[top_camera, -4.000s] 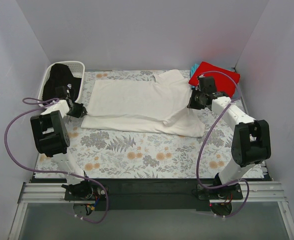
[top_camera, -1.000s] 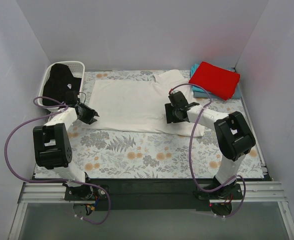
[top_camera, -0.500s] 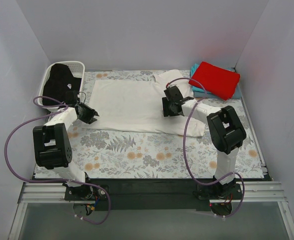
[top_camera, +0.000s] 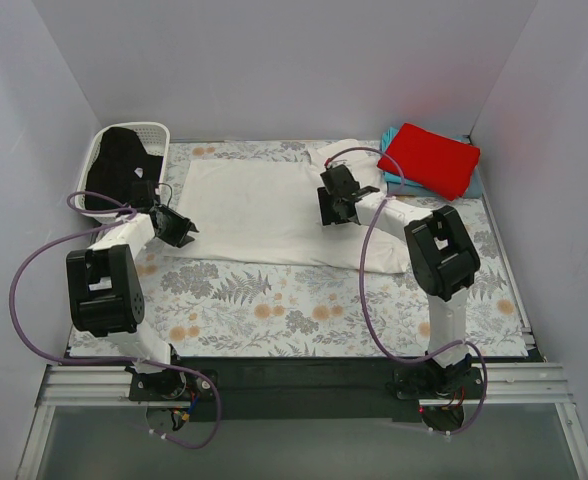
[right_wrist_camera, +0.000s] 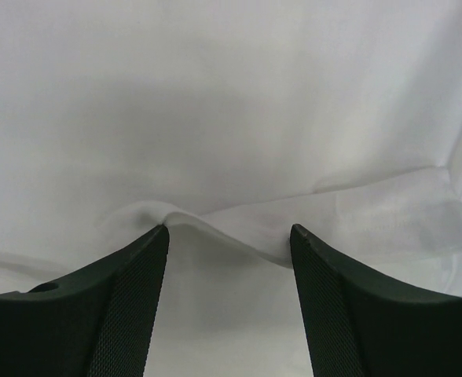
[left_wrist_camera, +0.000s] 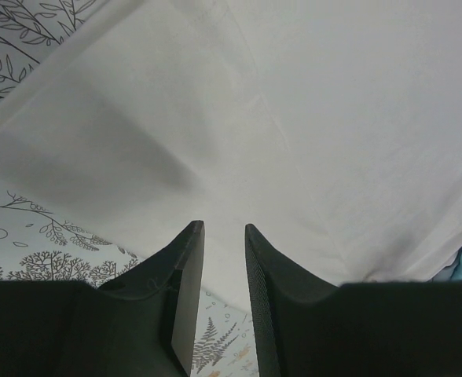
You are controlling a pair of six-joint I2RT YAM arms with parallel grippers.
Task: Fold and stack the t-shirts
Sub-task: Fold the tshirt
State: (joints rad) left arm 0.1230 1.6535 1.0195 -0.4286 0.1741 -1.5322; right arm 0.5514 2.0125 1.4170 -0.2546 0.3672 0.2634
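One large white cloth t-shirt (top_camera: 254, 210) is lying spread flat on the floral-patterned table cloth (top_camera: 274, 300), its long axis running left to right across the table and no print showing. Near its right end a raised crease of cloth (right_wrist_camera: 215, 216) is standing up from the flat layer. The right gripper (right_wrist_camera: 229, 232) is hanging directly over that crease with its jaws wide apart, one on each side and neither closed on it. The crease is running roughly across the gap, so I judge a short descent and a squeeze would catch it.

At the opposite end, the left gripper (left_wrist_camera: 221, 228) is hovering at the shirt's left edge, pointing in over the cloth. Its jaws are only narrowly apart, with nothing visibly pinched between them. The shirt is stretching away from it towards the right.

Further out, a folded red cloth t-shirt (top_camera: 429, 160) is resting on a folded teal cloth t-shirt (top_camera: 392, 183) at the far right corner. A black cloth t-shirt (top_camera: 119, 165) is sitting in the white plastic lattice basket (top_camera: 134, 128) at the far left. The right arm is the nearer one to the stack.
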